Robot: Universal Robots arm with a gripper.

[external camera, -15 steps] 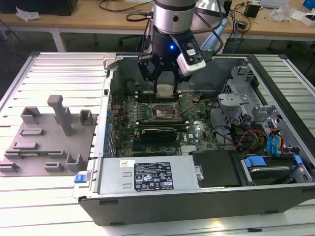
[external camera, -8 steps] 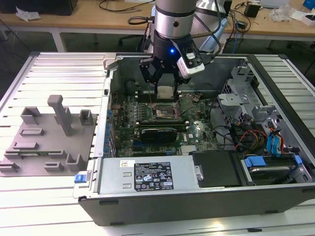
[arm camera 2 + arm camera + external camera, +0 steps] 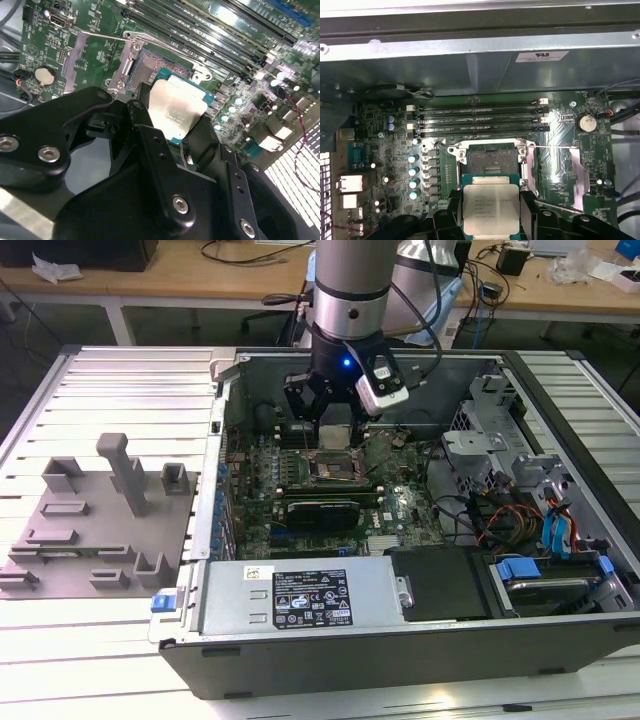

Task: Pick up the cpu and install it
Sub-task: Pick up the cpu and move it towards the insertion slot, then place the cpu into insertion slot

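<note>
Fine print marks the cpu, the power supply label and a case-wall sticker; none of it is legible.

In the exterior view, looks down on the whole computer case; in both wrist views, close over its socket.

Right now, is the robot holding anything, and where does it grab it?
Yes, the cpu. The fingers pinch it by two opposite side edges, with its silvery top left bare.
</note>
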